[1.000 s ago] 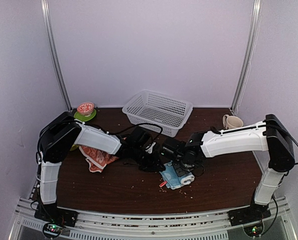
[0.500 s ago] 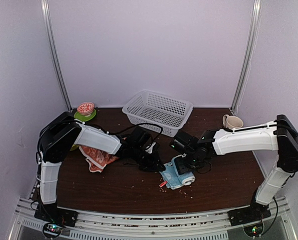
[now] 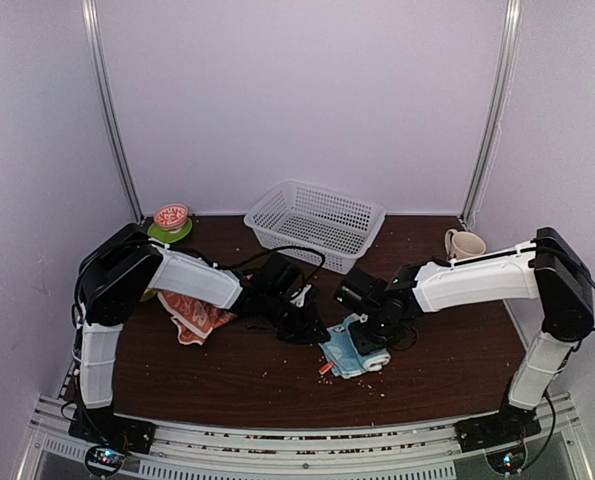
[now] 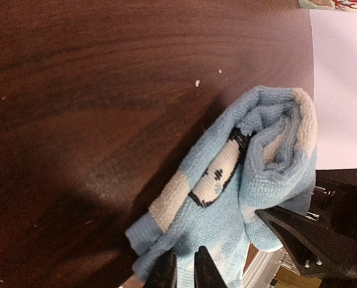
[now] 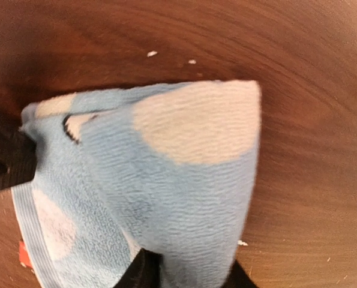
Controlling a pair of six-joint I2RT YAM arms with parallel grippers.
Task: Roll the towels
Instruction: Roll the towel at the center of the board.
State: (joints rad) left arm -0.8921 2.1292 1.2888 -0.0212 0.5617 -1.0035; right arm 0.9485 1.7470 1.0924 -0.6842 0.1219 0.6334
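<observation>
The light blue towel (image 3: 349, 352) with pale patches lies partly rolled mid-table. In the left wrist view the blue towel (image 4: 226, 198) shows its rolled end at the upper right. My left gripper (image 4: 186, 273) is pinched shut on its flat near edge. In the right wrist view my right gripper (image 5: 190, 273) is closing on the thick rolled part of the blue towel (image 5: 166, 168), a finger on each side. From above, the left gripper (image 3: 312, 330) and the right gripper (image 3: 370, 338) flank it. The orange-red towel (image 3: 199, 314) lies crumpled under the left arm.
A white mesh basket (image 3: 317, 222) stands at the back centre. A beige cup (image 3: 463, 243) sits at the back right, and a red-patterned bowl on a green plate (image 3: 171, 222) at the back left. Crumbs and a small red scrap (image 3: 324, 368) lie on the dark wooden table (image 3: 227, 370).
My right gripper let go of the blue towel and drew back to the right, then came back and is closing round the rolled part. The left arm has not moved.
</observation>
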